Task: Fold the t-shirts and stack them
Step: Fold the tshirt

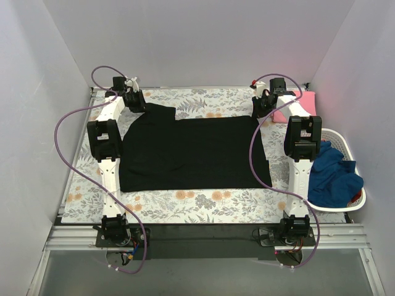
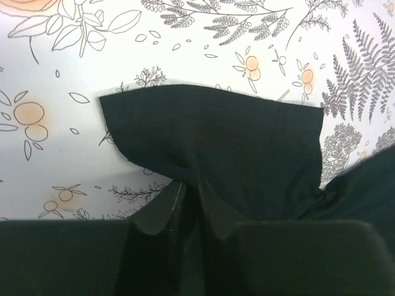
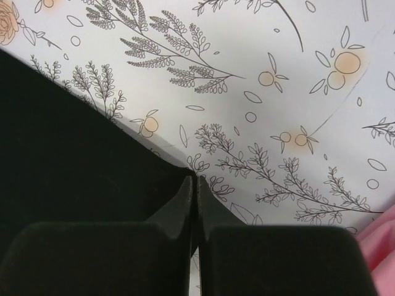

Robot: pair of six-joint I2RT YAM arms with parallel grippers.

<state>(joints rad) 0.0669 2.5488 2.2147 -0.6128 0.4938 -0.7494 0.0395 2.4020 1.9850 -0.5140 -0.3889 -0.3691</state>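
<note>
A black t-shirt (image 1: pixel 191 153) lies spread on the floral table cover. My left gripper (image 1: pixel 134 100) is at its far left corner, closing on the shirt's sleeve (image 2: pixel 216 142), which drapes ahead of the fingers (image 2: pixel 160 213). My right gripper (image 1: pixel 264 105) is at the far right corner, shut on the shirt's edge (image 3: pixel 74 154); cloth runs between the closed fingers (image 3: pixel 182 203). A folded pink shirt (image 1: pixel 296 106) lies at the far right and shows in the right wrist view (image 3: pixel 382 246). Blue shirts (image 1: pixel 333 176) fill a white basket (image 1: pixel 345 145).
The floral cover (image 1: pixel 203 200) spans the table between grey walls. The basket stands at the table's right edge beside the right arm. Purple cables loop from both arms. A metal rail runs along the near edge.
</note>
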